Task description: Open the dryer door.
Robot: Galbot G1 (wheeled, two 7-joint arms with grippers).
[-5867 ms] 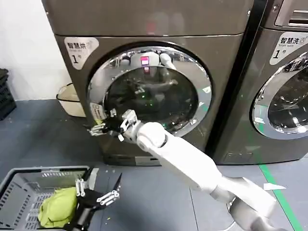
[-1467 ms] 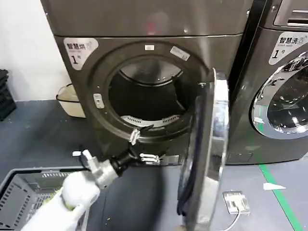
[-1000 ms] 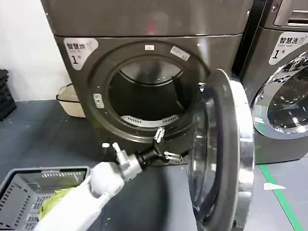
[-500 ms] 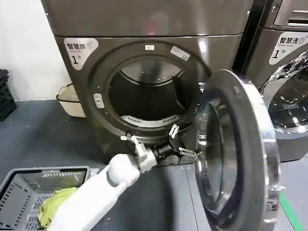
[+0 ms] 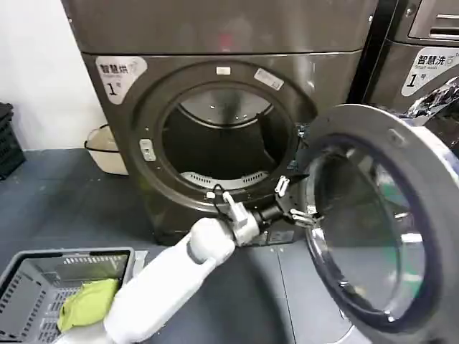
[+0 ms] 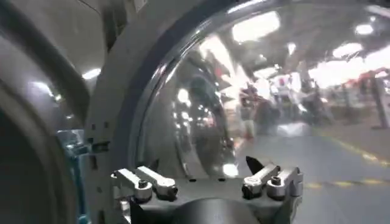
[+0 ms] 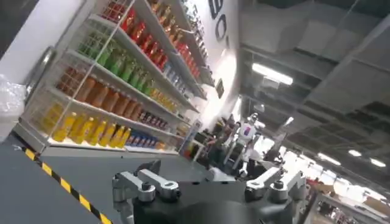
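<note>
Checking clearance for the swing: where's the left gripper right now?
In the head view the left gripper sits centre-right, fingers open, against the inner rim of the open round glass dryer door, just below and right of the dark drum opening.

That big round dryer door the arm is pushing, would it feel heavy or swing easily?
The dryer door probably swings easily, since it hangs from a side hinge. Its thick chrome rim and glass bowl suggest real weight. The left pincer, open, rests against smooth glass, so it may slip.
</note>
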